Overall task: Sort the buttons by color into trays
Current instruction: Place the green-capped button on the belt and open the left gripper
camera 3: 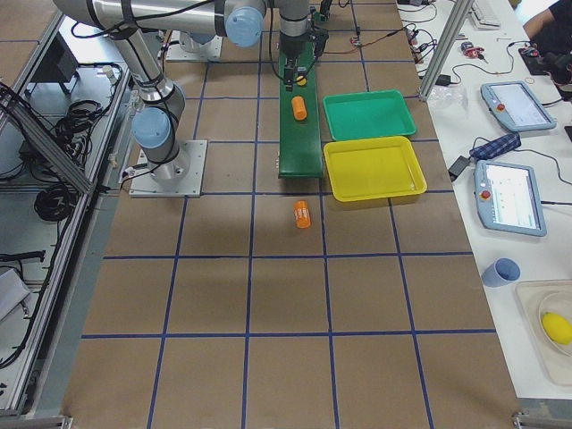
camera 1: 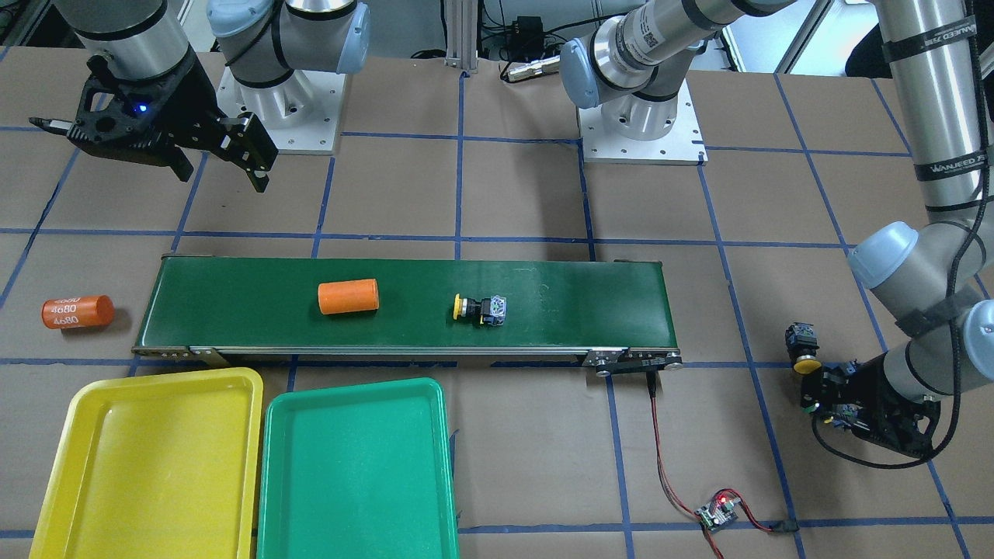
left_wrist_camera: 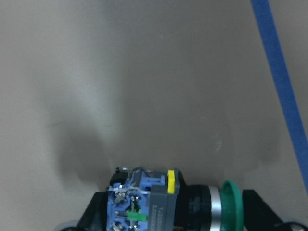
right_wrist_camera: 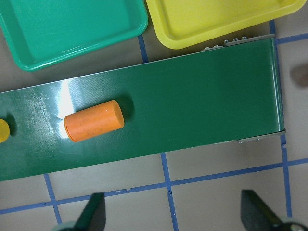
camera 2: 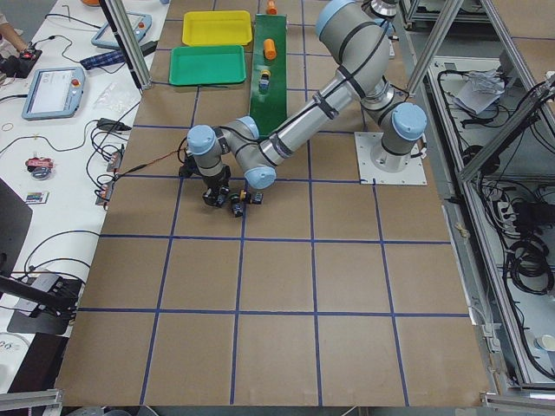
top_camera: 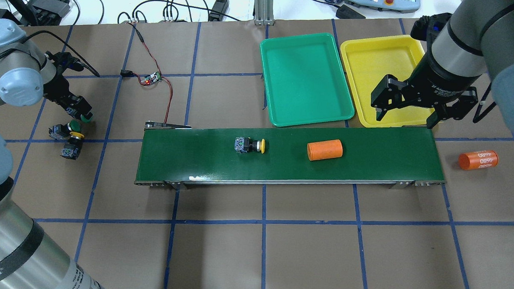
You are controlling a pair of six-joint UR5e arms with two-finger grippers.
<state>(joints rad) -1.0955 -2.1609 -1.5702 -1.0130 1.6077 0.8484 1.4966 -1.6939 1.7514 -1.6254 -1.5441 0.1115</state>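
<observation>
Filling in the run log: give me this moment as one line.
left gripper: shut on green button | right gripper: open, above belt end | yellow button: on belt | trays: empty

Even bright overhead light, soft shadows. White glare streak on belt (right_wrist_camera: 62,96) ahead of right tool, left of orange cylinder (right_wrist_camera: 94,121). Left wrist view soft; table (left_wrist_camera: 144,72) beyond tool shows diffuse shadow. Side views slightly wide-angle.

robot lab: teach pendants (camera 3: 513,105), cables.
</observation>
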